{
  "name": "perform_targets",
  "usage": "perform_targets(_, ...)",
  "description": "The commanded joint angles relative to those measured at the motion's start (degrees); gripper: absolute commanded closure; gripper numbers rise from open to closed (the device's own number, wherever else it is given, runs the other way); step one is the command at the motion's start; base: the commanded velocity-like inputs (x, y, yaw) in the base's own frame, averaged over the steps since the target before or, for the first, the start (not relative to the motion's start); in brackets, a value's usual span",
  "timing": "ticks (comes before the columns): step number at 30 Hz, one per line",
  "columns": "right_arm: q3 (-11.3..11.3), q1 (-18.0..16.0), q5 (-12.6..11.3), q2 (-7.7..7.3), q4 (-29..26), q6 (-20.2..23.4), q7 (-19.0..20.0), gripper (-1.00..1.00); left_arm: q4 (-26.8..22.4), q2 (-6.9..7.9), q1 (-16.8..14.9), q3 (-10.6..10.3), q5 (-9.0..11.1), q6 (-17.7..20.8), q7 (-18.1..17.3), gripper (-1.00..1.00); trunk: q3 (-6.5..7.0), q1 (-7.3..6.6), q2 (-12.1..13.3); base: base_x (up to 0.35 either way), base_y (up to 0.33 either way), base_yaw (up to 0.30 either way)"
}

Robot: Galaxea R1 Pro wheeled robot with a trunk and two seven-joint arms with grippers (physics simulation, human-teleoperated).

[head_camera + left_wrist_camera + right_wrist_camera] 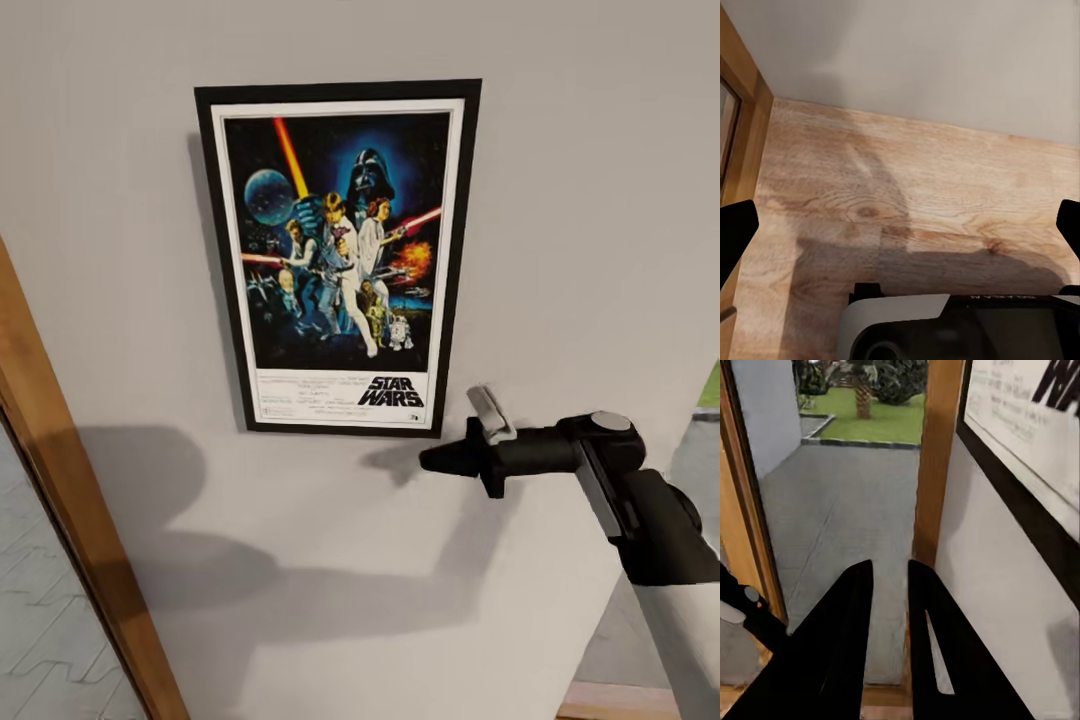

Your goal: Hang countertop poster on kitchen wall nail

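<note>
Presently: right gripper, black, its two fingers drawn nearly together with only a thin gap between them, holding nothing. It points leftward across the wall, just below and beside the poster's lower right corner, apart from the frame. Right arm: reaches in from the lower right of the head view, forearm angled up toward the wall, wrist bent so the gripper lies roughly level; its shadow falls on the wall beneath.

Left gripper: black fingertips at opposite edges of the left wrist view, spread wide, nothing between them; it faces down over a wood-grain floor where that meets the pale wall.

Poster: black frame, white border, dark blue artwork with figures and lightsabers, "STAR WARS" lettering at its foot. It sits flat and upright on the pale grey wall. What holds it up is hidden behind it.

Wooden door frame: slants along the left edge of the head view; grey paving and green lawn lie past it in the right wrist view.
</note>
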Motion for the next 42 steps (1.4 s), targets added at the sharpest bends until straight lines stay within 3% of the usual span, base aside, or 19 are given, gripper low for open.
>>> perform_targets(1, 0.8, 0.0, -11.0, 0.19, 0.5, 7.7, -14.2, 1.00, 0.0, -0.02, 0.0, 0.2, 0.4, 0.1, -0.4, -1.00, 0.00, 0.00, -0.1, 0.011, 0.000, 0.000)
perform_targets(5, 0.8, 0.0, -11.0, 0.19, 0.5, 7.7, -14.2, 1.00, 0.0, -0.01, 0.0, 0.2, 0.4, 0.1, -0.4, -1.00, 0.00, 0.00, -0.1, 0.006, 0.000, 0.000)
perform_targets(6, 0.8, 0.0, -11.0, 0.19, 0.5, 7.7, -14.2, -1.00, 0.0, -0.03, 0.0, 0.2, 0.4, 0.1, -0.4, -1.00, 0.00, 0.00, -0.1, 0.002, 0.000, 0.000)
perform_targets(25, 0.8, 0.0, -11.0, 0.18, 0.5, 7.7, -14.3, -1.00, 0.0, -0.04, 0.0, 0.2, 0.4, 0.1, -0.4, -1.00, 0.00, 0.00, -0.1, 0.000, 0.000, 0.000)
perform_targets(37, 0.9, 0.0, -11.2, 0.17, 0.5, 7.6, -14.2, -1.00, 0.0, -0.02, 0.0, 0.2, 0.4, 0.1, -0.4, -1.00, 0.00, 0.00, -0.1, -0.129, 0.000, 0.000)
perform_targets(42, 0.3, 2.6, -11.2, 0.12, 0.5, 7.4, -14.1, -1.00, 0.0, -0.01, 0.0, 0.2, 0.4, 0.1, -0.4, -1.00, 0.00, 0.00, -0.1, -0.031, 0.000, 0.000)
